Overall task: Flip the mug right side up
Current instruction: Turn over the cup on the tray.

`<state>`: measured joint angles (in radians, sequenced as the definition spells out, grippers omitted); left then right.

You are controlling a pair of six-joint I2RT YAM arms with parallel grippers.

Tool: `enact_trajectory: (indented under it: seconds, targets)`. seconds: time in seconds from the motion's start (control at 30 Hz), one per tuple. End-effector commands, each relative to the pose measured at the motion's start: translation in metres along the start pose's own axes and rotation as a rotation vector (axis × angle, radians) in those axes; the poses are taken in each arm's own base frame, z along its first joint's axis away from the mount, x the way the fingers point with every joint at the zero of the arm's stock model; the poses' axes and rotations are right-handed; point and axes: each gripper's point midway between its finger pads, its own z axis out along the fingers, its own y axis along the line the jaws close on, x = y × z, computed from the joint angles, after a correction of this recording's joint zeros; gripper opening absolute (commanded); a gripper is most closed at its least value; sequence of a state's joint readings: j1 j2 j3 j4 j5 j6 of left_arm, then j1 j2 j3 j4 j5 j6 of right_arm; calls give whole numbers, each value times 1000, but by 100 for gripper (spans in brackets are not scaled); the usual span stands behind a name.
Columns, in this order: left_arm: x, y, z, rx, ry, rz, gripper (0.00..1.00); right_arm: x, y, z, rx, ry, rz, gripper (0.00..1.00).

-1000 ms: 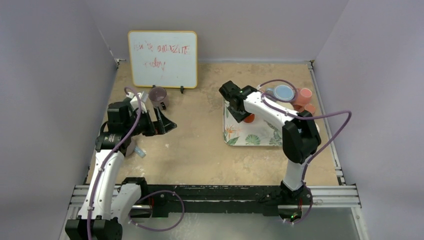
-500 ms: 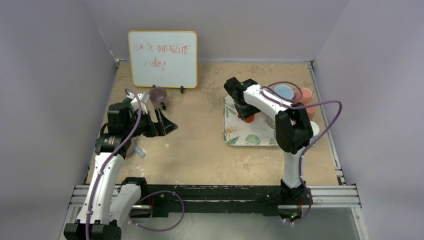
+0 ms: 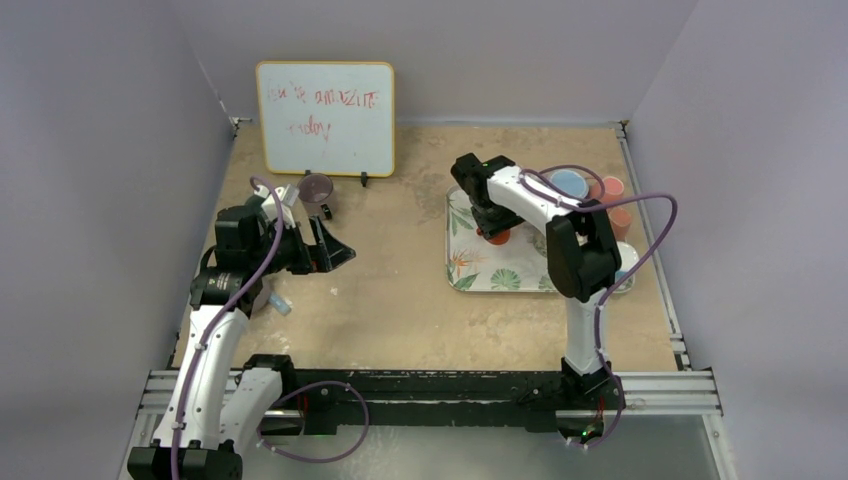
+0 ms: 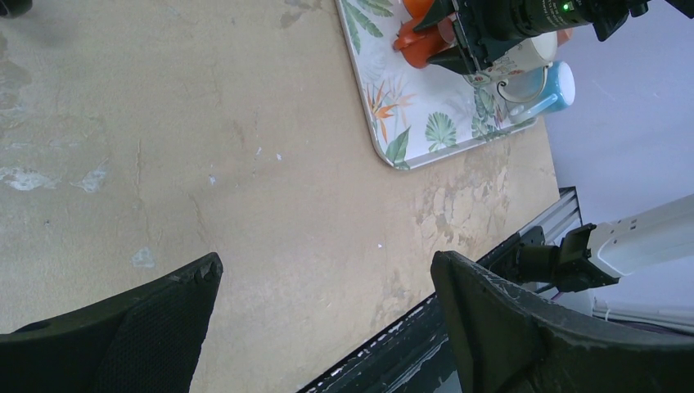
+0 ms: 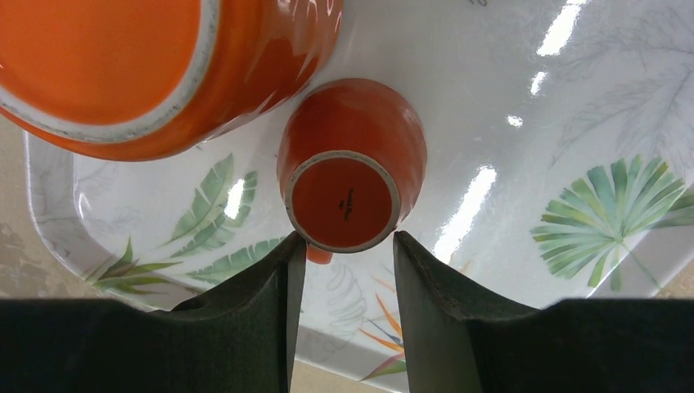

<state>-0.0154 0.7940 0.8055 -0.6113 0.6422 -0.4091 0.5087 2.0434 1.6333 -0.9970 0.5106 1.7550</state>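
Observation:
An orange mug (image 5: 348, 184) stands upside down on the leaf-patterned tray (image 5: 507, 98), its base facing my right wrist camera. My right gripper (image 5: 348, 246) is open just above it, one fingertip at each side of the base rim. In the top view the right gripper (image 3: 488, 222) hangs over the mug (image 3: 497, 237) at the tray's (image 3: 500, 275) far left part. My left gripper (image 3: 338, 252) is open and empty above bare table at the left; in its wrist view (image 4: 327, 270) the mug (image 4: 417, 49) shows far off.
A larger orange vessel (image 5: 123, 65) lies right beside the mug. A white mug (image 4: 532, 53) and a blue one (image 4: 556, 90) sit on the tray's near right. A whiteboard (image 3: 325, 118), a purple cup (image 3: 317, 190), and blue (image 3: 568, 183) and pink (image 3: 608, 190) cups stand at the back.
My right gripper has shifted slightly right and settled over the orange mug, its elbow swinging left. The left arm has not moved.

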Motion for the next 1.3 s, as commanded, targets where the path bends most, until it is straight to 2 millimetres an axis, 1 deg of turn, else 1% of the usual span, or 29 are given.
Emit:
enact_trajectory:
  seconds: [0.0, 0.23, 0.4, 0.53, 0.8, 0.93, 1.07, 1.27]
  targets:
    - [-4, -5, -1, 18, -20, 22, 99, -6, -7, -1, 31, -18, 11, 46]
    - [-3, -4, 0, 17, -16, 17, 99, -5, -15, 2, 35, -18, -26, 42]
    - [-3, -5, -1, 21, -17, 19, 99, -6, -21, 2, 37, -23, -34, 36]
    - [-3, -5, -1, 20, -18, 19, 99, -10, -21, 2, 24, -41, -36, 32]
    - [-3, -6, -2, 20, -20, 22, 99, -15, -23, 1, 14, -65, -59, 16]
    - [-3, -6, -2, 20, -22, 24, 99, -16, -26, -1, 8, -77, -81, 0]
    - [-3, -6, -2, 17, -24, 26, 99, -17, -27, -8, -11, -70, -102, 0]
    - [-6, -1, -4, -24, -31, 21, 100, -20, -28, -30, -104, -47, -127, 0]
